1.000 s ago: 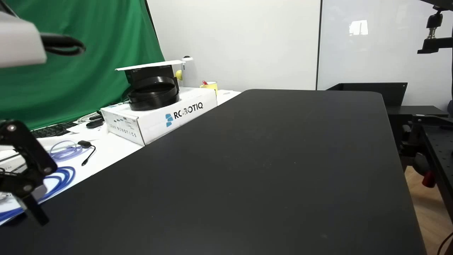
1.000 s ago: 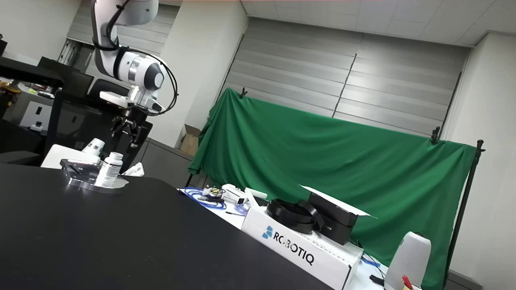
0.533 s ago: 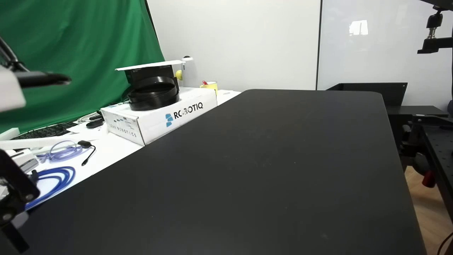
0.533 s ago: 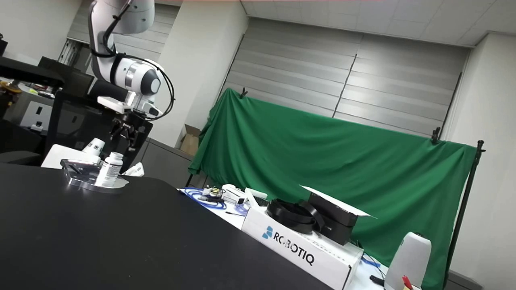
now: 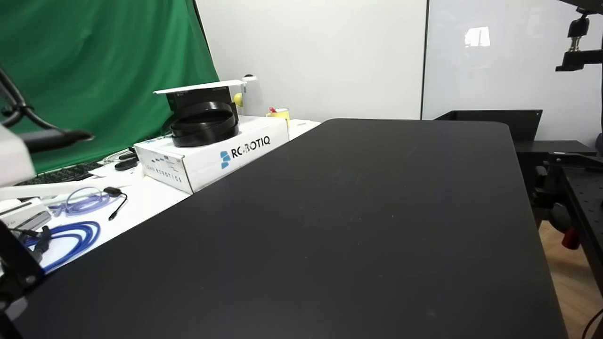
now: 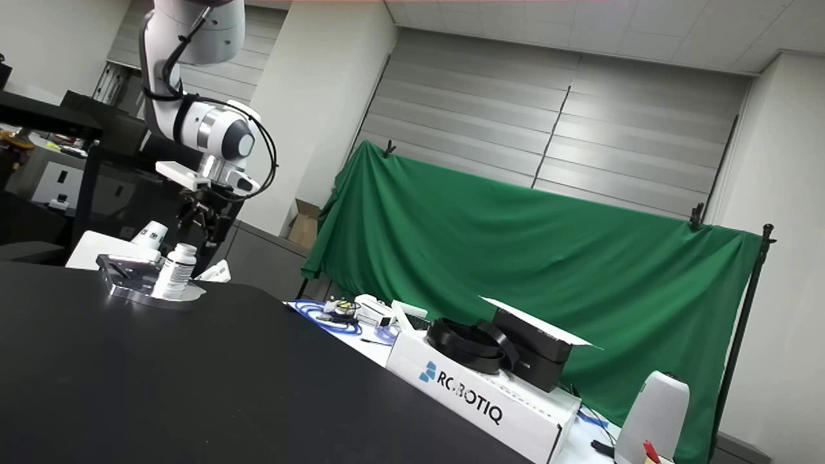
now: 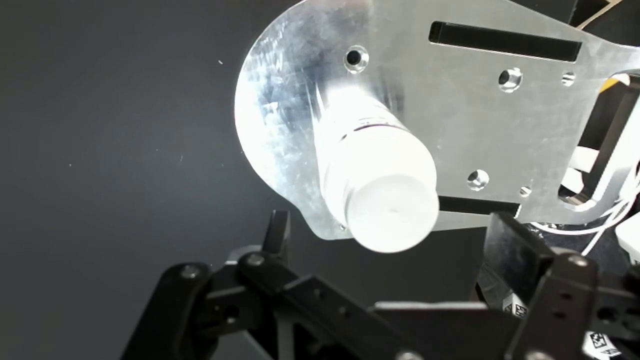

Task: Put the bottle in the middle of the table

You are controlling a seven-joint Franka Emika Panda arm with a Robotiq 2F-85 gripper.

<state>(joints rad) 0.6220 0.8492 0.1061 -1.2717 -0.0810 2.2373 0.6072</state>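
The bottle (image 6: 174, 274) is small and white with a white cap and printed label. It stands upright on a silver metal plate (image 6: 138, 295) at the end of the black table (image 6: 161, 380). In the wrist view the bottle (image 7: 380, 155) shows from above on the plate (image 7: 450, 110), its cap lying just ahead of the space between my fingers. My gripper (image 7: 390, 227) is open and empty, with the fingers apart. In an exterior view the gripper (image 6: 205, 229) hangs above and behind the bottle. Only part of the gripper (image 5: 19, 282) shows at another exterior view's left edge; the bottle is out of that view.
A white side surface (image 5: 141, 200) beside the black table (image 5: 353, 226) holds a white Robotiq box (image 5: 226, 150) with black rings (image 5: 205, 127), blue cables (image 5: 82, 240) and a yellow mug (image 5: 281, 114). A white cup-like part (image 6: 149, 236) lies behind the plate.
My arm and gripper have come down closer to the bottle and moved toward the left edge in an exterior view. The bottle and plate have not moved.
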